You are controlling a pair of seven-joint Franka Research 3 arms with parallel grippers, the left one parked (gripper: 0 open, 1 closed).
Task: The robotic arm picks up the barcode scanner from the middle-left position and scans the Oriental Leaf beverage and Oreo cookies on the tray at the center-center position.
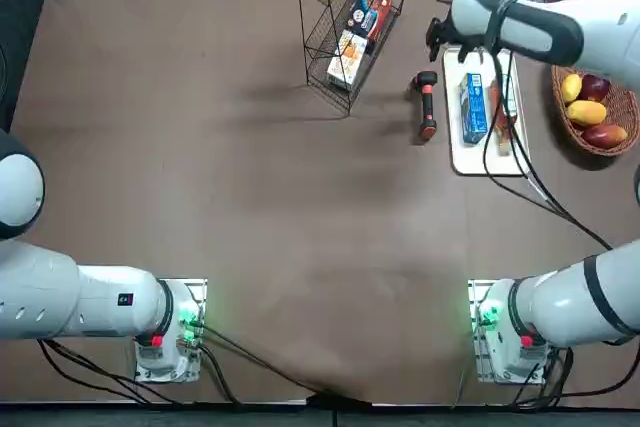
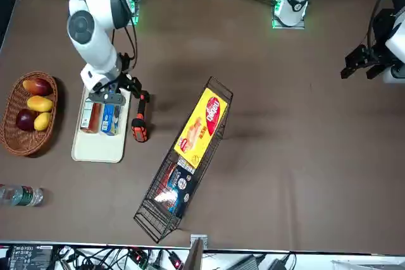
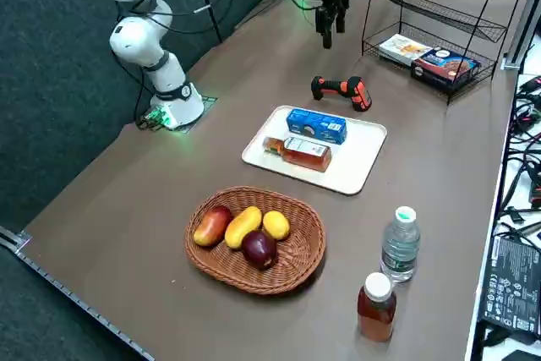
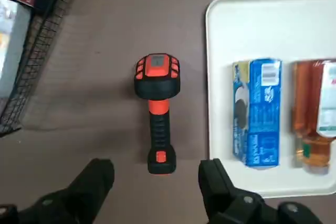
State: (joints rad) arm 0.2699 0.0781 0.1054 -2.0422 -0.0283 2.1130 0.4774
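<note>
"Two fingers of the right gripper (image 4: 156, 169) are standing wide apart, pads facing, nothing sitting clamped in them. What's the gripper doing?"

"It's hanging above the table (image 1: 250, 217), far right part, pointing down. The robotic arm (image 1: 550, 32) is reaching in over the barcode scanner from the right."

"Barcode scanner (image 4: 158, 114)?"

"It's lying on the table, just left of the tray, not touching it. Head is pointing far, handle end is pointing near. No finger is touching it."

"Tray contents?"

"Oreo cookies (image 4: 264, 114) are lying on the left, blue pack running near to far. Oriental Leaf beverage (image 4: 314, 108) is lying beside them on the right, neck pointing near, label partly showing."

"Anything around it?"

"Wire rack (image 1: 350, 42) is standing left of the scanner, holding boxes. Wicker basket (image 3: 254, 272) is sitting right of the tray, holding fruit. Clear bottle (image 3: 401, 247) and a white-capped amber one (image 3: 377, 310) are standing upright, far right."

"Scanner and tray items?"

"All are resting clear of the fingers."
</note>
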